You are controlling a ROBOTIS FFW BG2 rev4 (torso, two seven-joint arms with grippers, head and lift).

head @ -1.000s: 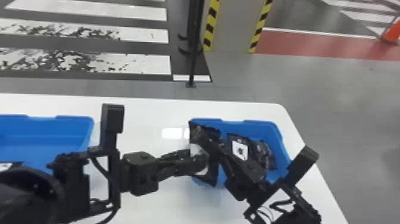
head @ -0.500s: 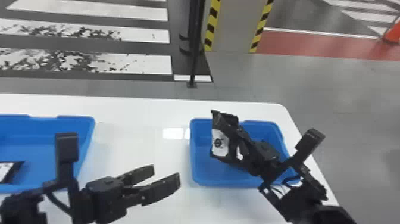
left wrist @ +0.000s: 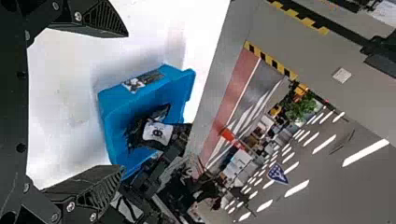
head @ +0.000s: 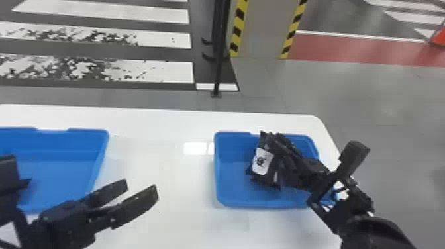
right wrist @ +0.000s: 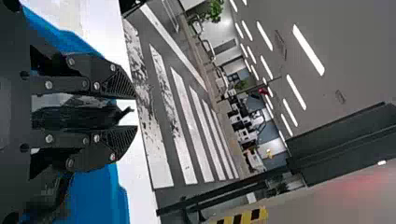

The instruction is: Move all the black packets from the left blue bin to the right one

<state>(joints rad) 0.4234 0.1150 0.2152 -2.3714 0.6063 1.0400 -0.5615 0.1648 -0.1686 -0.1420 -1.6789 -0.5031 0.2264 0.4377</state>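
In the head view my left gripper (head: 140, 188) stands open over the white table between the bins. The left wrist view has its fingers wide apart, with nothing between their tips (left wrist: 125, 101). My right gripper (head: 281, 162) is over the right blue bin (head: 217, 178), letting go of a black packet (head: 262, 162) with a white label. The right wrist view shows the dark packet (right wrist: 77, 116) between the fingertips (right wrist: 136, 112). The left blue bin (head: 99, 149) is partly behind the left arm. Any packets beneath the one at my right gripper are hard to make out.
The white table (head: 159, 132) ends in a rounded corner behind the right bin. A black post (head: 219, 66) stands on the floor beyond the far edge. The left wrist view shows a black-and-white patch (left wrist: 142, 81) on the bin's side.
My left gripper has come away from the packet, opened and moved left. My right gripper is now letting go of the packet, farther right over the right bin.
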